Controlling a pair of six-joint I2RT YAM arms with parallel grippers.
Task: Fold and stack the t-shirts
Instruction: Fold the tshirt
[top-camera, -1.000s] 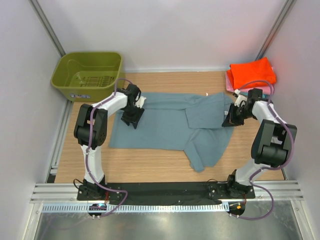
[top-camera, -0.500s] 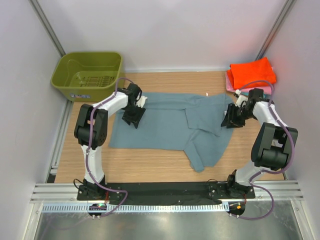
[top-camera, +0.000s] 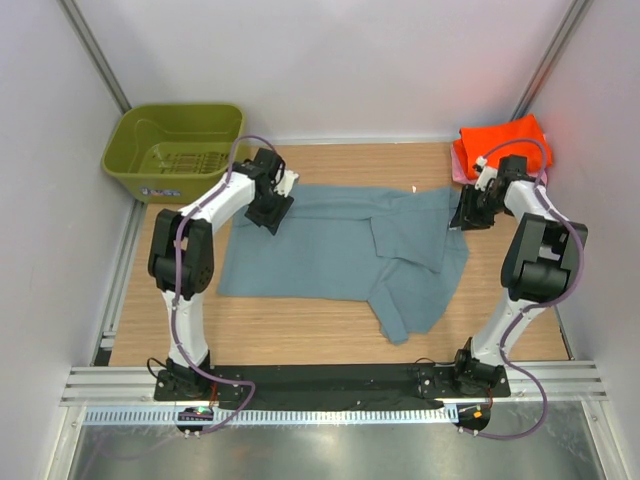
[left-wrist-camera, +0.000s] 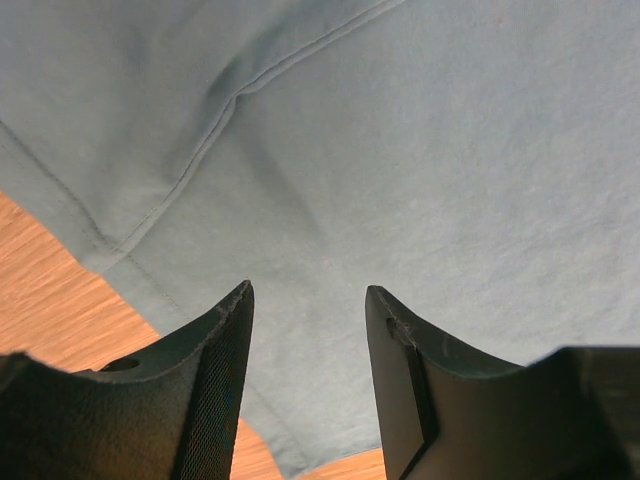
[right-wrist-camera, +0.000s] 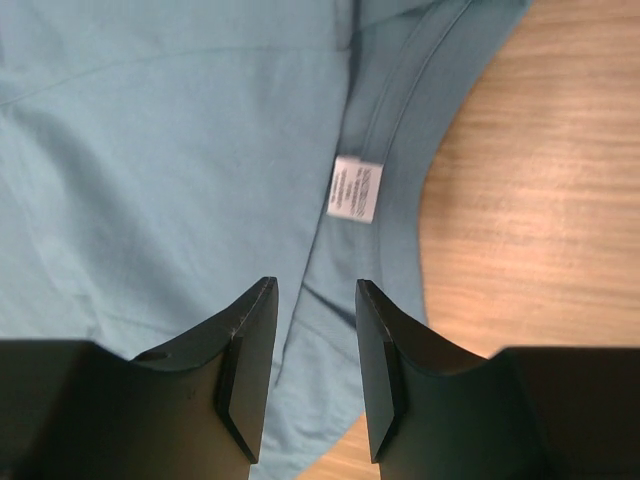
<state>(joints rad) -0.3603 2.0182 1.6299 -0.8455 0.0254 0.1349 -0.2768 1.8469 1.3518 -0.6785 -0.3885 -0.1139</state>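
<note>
Blue shirt (top-camera: 330, 255): left end effector (left-wrist-camera: 308, 300) and right end effector (right-wrist-camera: 315, 290) part open, empty, over its left part and right end; risk: pinching one layer only, skewing the fold.

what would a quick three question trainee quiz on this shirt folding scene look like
1. True or false: the blue-grey t-shirt lies inside the olive basket.
2. Topmost folded shirt at far right: A orange, B teal, C white?
3. Fill in: the right wrist view shows a white ___ at the shirt's collar.
Key: 1 false, it lies spread out outside it. 2 A, the orange shirt. 3 label.
</note>
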